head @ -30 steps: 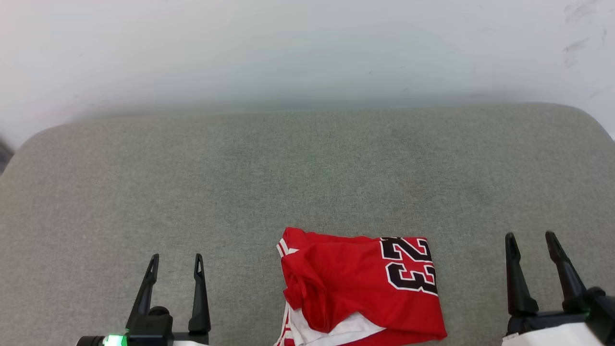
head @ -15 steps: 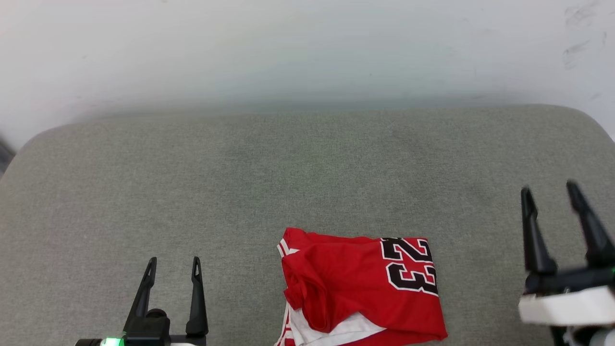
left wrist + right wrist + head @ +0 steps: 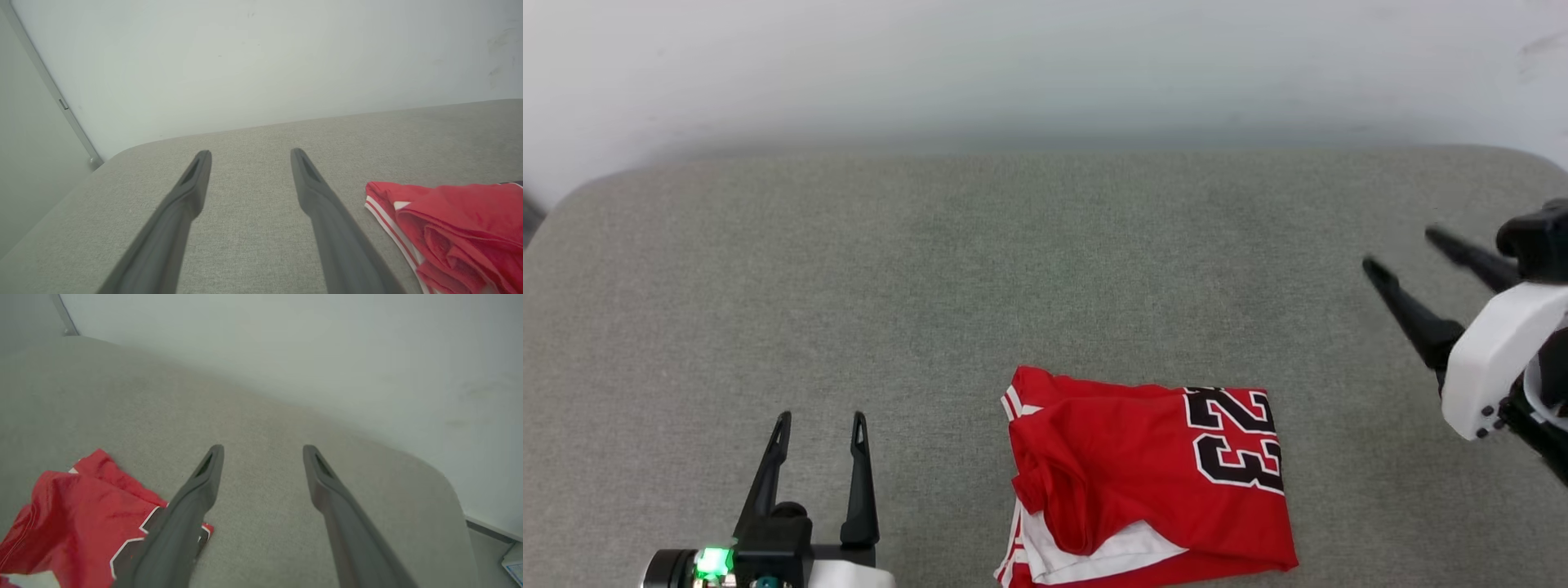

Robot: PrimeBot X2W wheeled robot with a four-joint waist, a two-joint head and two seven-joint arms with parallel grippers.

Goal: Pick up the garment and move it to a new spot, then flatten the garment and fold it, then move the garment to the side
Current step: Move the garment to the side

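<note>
Your folded garment (image 3: pixel 1143 482) lies on the grey cushion (image 3: pixel 931 286) between left pincer (image 3: pixel 821 425) and right pincer (image 3: pixel 1399 248), both spread, touching nothing; white wall (image 3: pixel 1013 65) behind.

On my head camera, the folded red jersey garment (image 3: pixel 1143 482) lies on the grey fabric-covered surface (image 3: pixel 1013 269) at six o'clock, near the front edge. My left gripper (image 3: pixel 822 418) is at the garment's nine o'clock, my right gripper (image 3: pixel 1399 248) at its two o'clock, both apart from it. The pale wall (image 3: pixel 1045 65) stands behind the surface at twelve.

One garment (image 3: pixel 1127 482), two tools (image 3: pixel 822 418) (image 3: pixel 1399 248), one cushion (image 3: pixel 931 286).
</note>
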